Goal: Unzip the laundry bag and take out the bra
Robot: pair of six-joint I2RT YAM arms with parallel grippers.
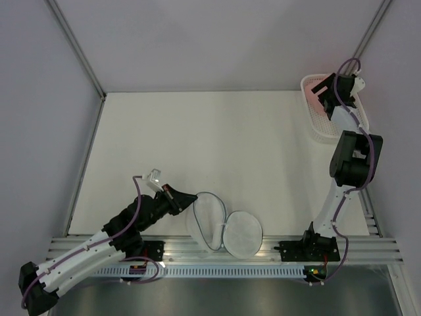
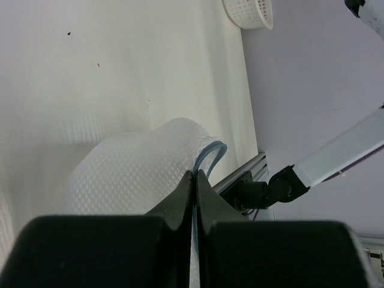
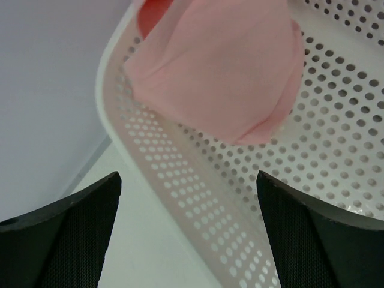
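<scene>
The white surface (image 1: 197, 145) carries the perforated basket (image 1: 320, 130) at upper right of the top view and the laundry bag (image 1: 242, 235) flopped open at btm ctr. The bra (image 3: 222, 66) lies loose in the basket, so unzip + removal look done; prob. the let-go stage. The left pincer (image 2: 196, 177) is pinched together on the bag's grey-blue zipper rim, and the right pincer (image 3: 186, 180) hangs over the bra, fingers apart, gripping nothing. Nxt: right arm lifts clear of the basket wall w/o snagging fabric, left frees the rim.
</scene>
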